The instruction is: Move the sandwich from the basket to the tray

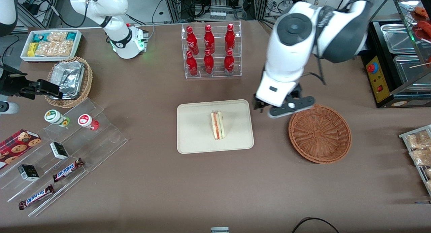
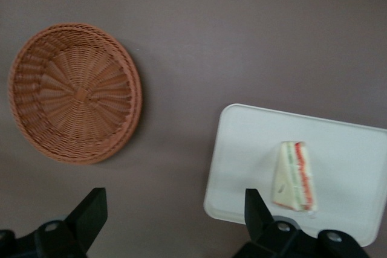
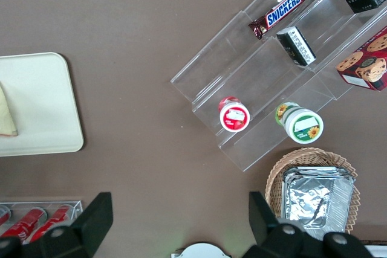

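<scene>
1. You can see the sandwich lying on the tray, near its middle, with the red and green filling facing up.
2. Your tray sits on the brown table, nearer the front camera than the rack of red bottles.
3. The basket lies beside the tray, toward the working arm's end, with nothing in it.
4. Your gripper hangs above the table between tray and basket, fingers spread wide, holding nothing.

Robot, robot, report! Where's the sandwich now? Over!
Pincer open, empty, between tray and basket. Triangular white-bread sandwich on cream rectangular tray. Reddish-brown wicker basket empty.
</scene>
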